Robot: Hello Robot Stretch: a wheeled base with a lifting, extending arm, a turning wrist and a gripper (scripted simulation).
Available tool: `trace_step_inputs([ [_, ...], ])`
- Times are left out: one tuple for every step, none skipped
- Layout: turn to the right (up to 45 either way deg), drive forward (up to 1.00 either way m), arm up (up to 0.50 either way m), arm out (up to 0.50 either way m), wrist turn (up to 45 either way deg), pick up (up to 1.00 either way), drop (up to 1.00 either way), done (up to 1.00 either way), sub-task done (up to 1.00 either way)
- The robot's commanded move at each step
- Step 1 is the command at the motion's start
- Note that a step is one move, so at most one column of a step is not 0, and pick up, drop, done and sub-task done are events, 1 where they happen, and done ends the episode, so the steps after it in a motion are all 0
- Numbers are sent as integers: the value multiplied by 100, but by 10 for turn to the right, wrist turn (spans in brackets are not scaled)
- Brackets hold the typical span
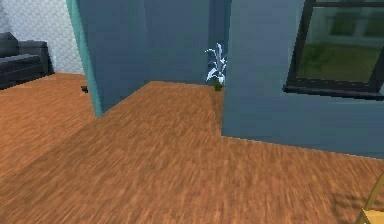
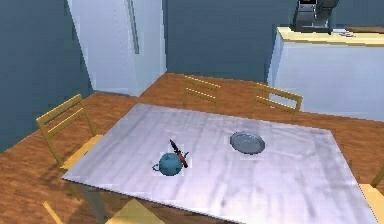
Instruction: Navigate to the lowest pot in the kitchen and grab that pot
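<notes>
Gripper grasp I cannot tell; I am standing beside the table [image 2: 290, 185] where a teal vessel [image 2: 172, 163], possibly the pot, is sitting near a grey dish [image 2: 248, 143], grab not yet made.

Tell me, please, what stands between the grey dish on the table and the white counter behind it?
In the arm side view, a wooden chair stands between the grey dish and the white counter, at the far edge of the table.

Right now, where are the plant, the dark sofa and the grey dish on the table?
plant [image 1: 216, 66]: forward view, on its pale leaves.
dark sofa [image 1: 18, 62]: forward view, on its seat.
grey dish [image 2: 248, 143]: arm side view, on its middle.
</notes>
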Motion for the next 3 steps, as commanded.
trace_step_inputs([
  [0,0,0,42,0,0,0,0,0],
  [0,0,0,0,450,0,0,0,0],
  [0,0,0,0,450,0,0,0,0],
])
